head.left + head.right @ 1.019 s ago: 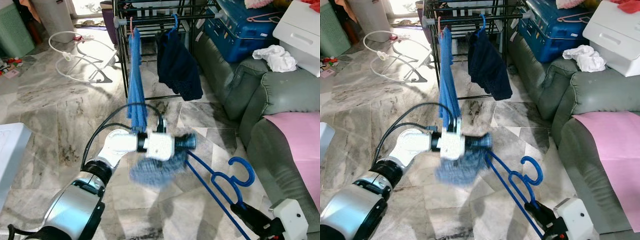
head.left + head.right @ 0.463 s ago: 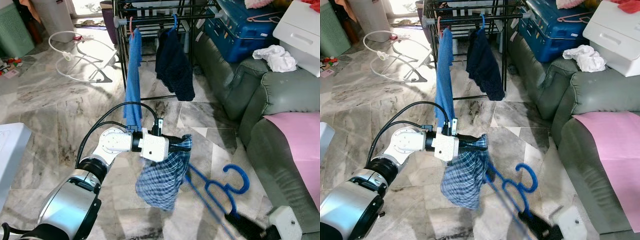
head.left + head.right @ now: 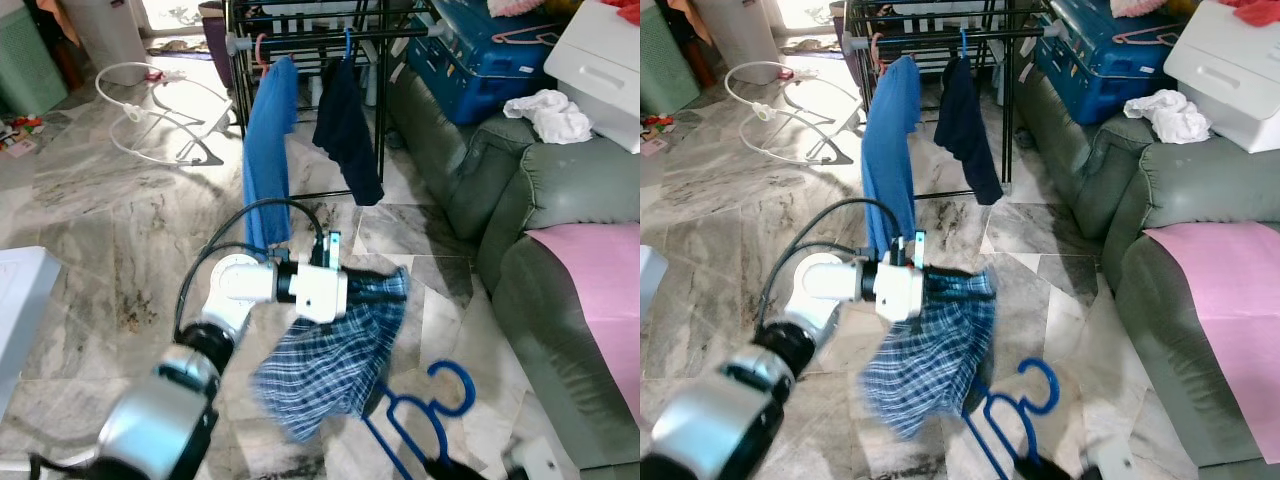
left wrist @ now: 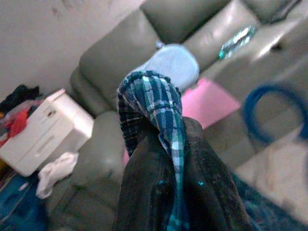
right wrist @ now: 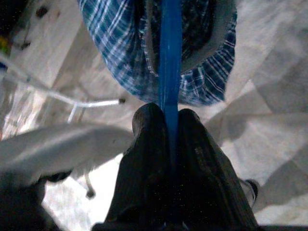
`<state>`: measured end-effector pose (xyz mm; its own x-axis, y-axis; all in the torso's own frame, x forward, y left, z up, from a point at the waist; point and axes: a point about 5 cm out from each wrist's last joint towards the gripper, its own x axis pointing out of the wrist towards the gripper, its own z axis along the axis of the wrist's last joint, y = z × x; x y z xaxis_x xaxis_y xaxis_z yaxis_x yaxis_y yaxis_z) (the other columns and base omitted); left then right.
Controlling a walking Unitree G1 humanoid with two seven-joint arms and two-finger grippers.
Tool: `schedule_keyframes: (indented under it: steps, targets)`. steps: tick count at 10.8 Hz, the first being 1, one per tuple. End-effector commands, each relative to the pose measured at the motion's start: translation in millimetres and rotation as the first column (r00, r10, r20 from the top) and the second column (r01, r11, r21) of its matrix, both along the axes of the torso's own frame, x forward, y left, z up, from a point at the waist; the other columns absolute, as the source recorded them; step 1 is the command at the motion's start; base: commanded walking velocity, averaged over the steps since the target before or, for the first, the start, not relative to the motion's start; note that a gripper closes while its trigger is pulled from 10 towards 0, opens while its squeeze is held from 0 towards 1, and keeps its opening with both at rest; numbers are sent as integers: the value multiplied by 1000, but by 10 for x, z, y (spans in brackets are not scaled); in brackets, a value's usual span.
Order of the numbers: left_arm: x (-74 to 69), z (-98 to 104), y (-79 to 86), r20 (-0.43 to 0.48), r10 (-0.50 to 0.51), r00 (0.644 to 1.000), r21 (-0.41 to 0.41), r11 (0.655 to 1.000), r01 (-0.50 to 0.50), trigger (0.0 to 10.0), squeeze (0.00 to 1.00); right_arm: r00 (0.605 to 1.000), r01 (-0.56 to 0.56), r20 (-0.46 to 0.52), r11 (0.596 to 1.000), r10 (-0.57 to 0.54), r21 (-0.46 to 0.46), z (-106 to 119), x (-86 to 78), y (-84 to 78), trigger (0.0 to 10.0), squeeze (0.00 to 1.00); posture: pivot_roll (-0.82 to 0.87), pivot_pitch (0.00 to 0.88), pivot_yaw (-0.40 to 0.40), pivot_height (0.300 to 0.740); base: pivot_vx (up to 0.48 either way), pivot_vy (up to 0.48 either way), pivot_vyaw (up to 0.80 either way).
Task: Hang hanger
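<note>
Left end effector [image 3: 365,290]: closed on the waistband of the plaid shorts [image 3: 330,365], held out over the floor [image 3: 100,230] in front of the rack [image 3: 300,40]. In the left wrist view the cloth bunches up over the black fingers [image 4: 144,197]. Compared with half a second ago, the shorts have spread wider and hang lower, their lower end swung toward the robot's left; one second ago they were a blurred bundle close under the wrist.

Right end effector [image 5: 168,144]: clamped on the shaft of the blue hanger [image 3: 425,405], fingers [image 5: 144,159] pressed to either side of the bar. In the head views the hanger sits near the lower edge, hook uppermost, just beside the lower hem of the shorts. It has dropped lower in the picture and moved closer to the cloth than in the earlier frames, where its end already reached the cloth.

Rack: a long blue garment [image 3: 265,160] and a dark garment [image 3: 345,130] hang from the top rail. Both have shifted slightly in the picture, swinging on the rail.

Surroundings: grey sofa [image 3: 520,190] to the right, with a pink cloth [image 3: 600,290] on its seat, a white cloth [image 3: 550,115] on its arm and a blue suitcase [image 3: 480,60] behind.
</note>
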<state>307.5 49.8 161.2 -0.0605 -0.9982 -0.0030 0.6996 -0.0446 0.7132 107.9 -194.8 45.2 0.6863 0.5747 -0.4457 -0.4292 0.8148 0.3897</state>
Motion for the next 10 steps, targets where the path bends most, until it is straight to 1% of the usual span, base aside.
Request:
schedule_keyframes:
  steps: [1, 2, 3, 4, 5, 6, 7, 8, 9, 10]
  targets:
    - [-37, 45, -29, 10, -40, 999, -16, 999, 40, 10000, 0, 1000, 25, 0, 999, -25, 22, -34, 17, -12, 0, 0, -64, 109, 8, 740, 0, 0, 0]
    - [-94, 103, -63, 11, -72, 997, -62, 995, 72, 10000, 0, 998, 63, -8, 997, -63, 50, -107, 81, -13, 0, 0, -51, 111, 2, 740, 0, 0, 0]
    - [-97, 137, -67, 3, -83, 997, -80, 993, 83, 10000, 0, 994, 107, -6, 993, -107, 55, -137, 126, -48, 0, 0, -46, 111, -2, 740, 0, 0, 0]
    - [-74, 156, -48, -7, -69, 998, -93, 993, 68, 10000, 0, 982, 186, 4, 982, -186, 44, -151, 182, -134, 0, 0, -45, 112, -6, 740, 0, 0, 0]
    - [-72, 139, -14, -16, -62, 998, -87, 994, 60, 10000, 0, 959, 280, 23, 959, -282, 42, -150, 238, -253, 0, 0, -43, 112, -8, 740, 0, 0, 0]
    - [-91, 5, 73, -51, -31, 998, -49, 998, 28, 10000, 0, 871, 483, 73, 874, -485, 45, -108, 315, -571, 0, 0, -44, 113, -10, 740, 0, 0, 0]
    - [-116, -96, 129, -64, -13, 998, -17, 1000, 12, 10000, 0, 820, 559, 111, 827, -562, 64, -29, 353, -706, 0, 0, -47, 114, -9, 740, 0, 0, 0]
    - [-151, -284, 175, -115, 34, 993, 21, 999, -32, 10000, 0, 704, 664, 204, 733, -680, 149, 265, 524, -870, 0, 0, -54, 113, -6, 740, 0, 0, 0]
    - [-176, -365, 182, -135, 50, 990, 36, 998, -46, 10000, 0, 681, 661, 252, 726, -687, 192, 436, 636, -843, 0, 0, -59, 110, -3, 740, 0, 0, 0]
    - [-224, -492, 164, -162, 78, 984, 59, 996, -70, 10000, 0, 656, 620, 335, 736, -676, 270, 747, 856, -712, 0, 0, -67, 106, 3, 740, 0, 0, 0]
